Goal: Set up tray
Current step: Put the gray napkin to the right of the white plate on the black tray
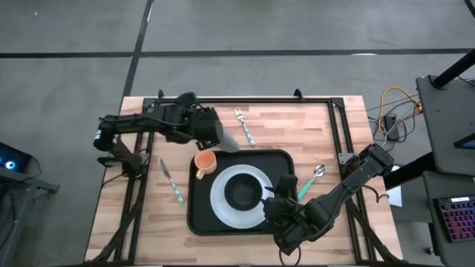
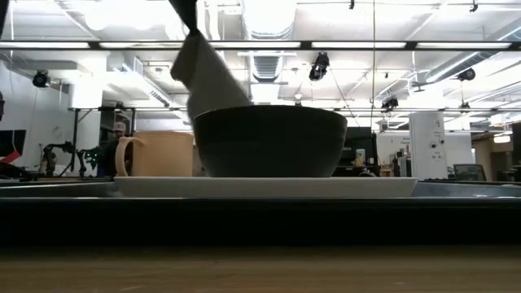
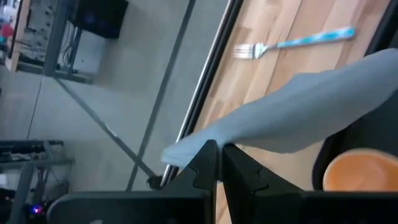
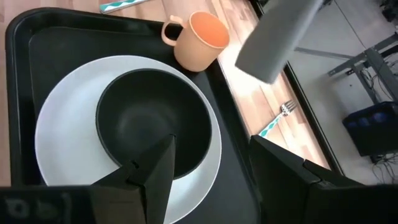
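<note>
Tray, high view: the black tray (image 1: pixel 199 199) lies on the wooden table (image 1: pixel 326 133) near its middle, toward the near edge.
Tray load, high view: a white plate (image 1: pixel 221 200) sits inside it with a black bowl (image 1: pixel 243 193) on the plate; an orange cup (image 1: pixel 205 162) stands in the tray's far left corner.
Left end effector, high view: the left end effector (image 1: pixel 210 130) is over the table just beyond the tray's far left corner, clenched on a grey napkin (image 1: pixel 225 138) that hangs from it.
Right end effector, high view: the right end effector (image 1: pixel 276 196) hovers over the tray's right part beside the plate, fingers spread, grasping nothing.
Cutlery, high view: a fork (image 1: pixel 244 126) lies beyond the tray, a knife (image 1: pixel 171 180) left of it, a spoon (image 1: pixel 311 179) right of it.
Low view: the bowl (image 2: pixel 270 140) stands on the plate (image 2: pixel 269 186), the cup (image 2: pixel 156 154) to its left, the napkin (image 2: pixel 207 75) hanging above them.
Left wrist view: the pinched fingers (image 3: pixel 205 168) grip the napkin (image 3: pixel 298 112); the fork (image 3: pixel 292 42) lies on the wood beyond, and the cup's rim (image 3: pixel 360 173) shows at the edge.
Right wrist view: the spread fingers (image 4: pixel 152 174) frame the bowl (image 4: pixel 149 121) on the plate (image 4: pixel 59 143) in the tray (image 4: pixel 37 43); the cup (image 4: pixel 199 38) and the hanging napkin (image 4: pixel 277 37) are beyond.
</note>
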Robot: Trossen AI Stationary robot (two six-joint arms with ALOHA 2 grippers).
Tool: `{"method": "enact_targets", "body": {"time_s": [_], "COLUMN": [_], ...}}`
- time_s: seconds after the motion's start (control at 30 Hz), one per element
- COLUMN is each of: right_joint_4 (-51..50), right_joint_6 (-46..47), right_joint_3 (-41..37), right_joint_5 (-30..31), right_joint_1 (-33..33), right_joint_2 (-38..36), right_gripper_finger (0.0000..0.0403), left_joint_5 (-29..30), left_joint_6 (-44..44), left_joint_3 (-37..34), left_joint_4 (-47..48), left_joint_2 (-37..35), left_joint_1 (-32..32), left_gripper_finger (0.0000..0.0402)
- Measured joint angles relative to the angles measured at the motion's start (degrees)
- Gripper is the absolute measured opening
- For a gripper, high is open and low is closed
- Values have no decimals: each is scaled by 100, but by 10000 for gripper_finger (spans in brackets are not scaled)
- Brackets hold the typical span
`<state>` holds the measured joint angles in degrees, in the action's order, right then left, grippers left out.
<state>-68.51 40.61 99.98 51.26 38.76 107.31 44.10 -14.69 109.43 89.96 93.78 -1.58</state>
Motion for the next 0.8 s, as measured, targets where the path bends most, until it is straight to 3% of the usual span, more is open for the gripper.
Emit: {"method": "enact_targets", "body": {"time_s": [0.27, 0.37, 0.53, 0.6, 0.8], "right_joint_4": [-1213, -1261, -1261, -1252, -877], "right_joint_6": [1509, 1688, 1442, 1285, -27], "right_joint_3": [-14, -24, -26, -26, -30], "right_joint_5": [381, 384, 378, 96, -349], "right_joint_1": [-10, -41, -305, -535, -994], "right_joint_2": [0, 0, 0, 0, -47], "right_gripper_finger": [195, 205, 251, 272, 307], "left_joint_5": [-29, -50, -100, -132, -179], "left_joint_6": [225, 242, 297, 367, 658], "left_joint_3": [400, 400, 400, 400, 421], "left_joint_4": [8, 8, 10, 8, 13], "left_joint_2": [344, 262, 117, 105, 61], "left_joint_1": [-114, -163, -352, -505, -911], "left_gripper_finger": [0, 0, 0, 0, 0]}}
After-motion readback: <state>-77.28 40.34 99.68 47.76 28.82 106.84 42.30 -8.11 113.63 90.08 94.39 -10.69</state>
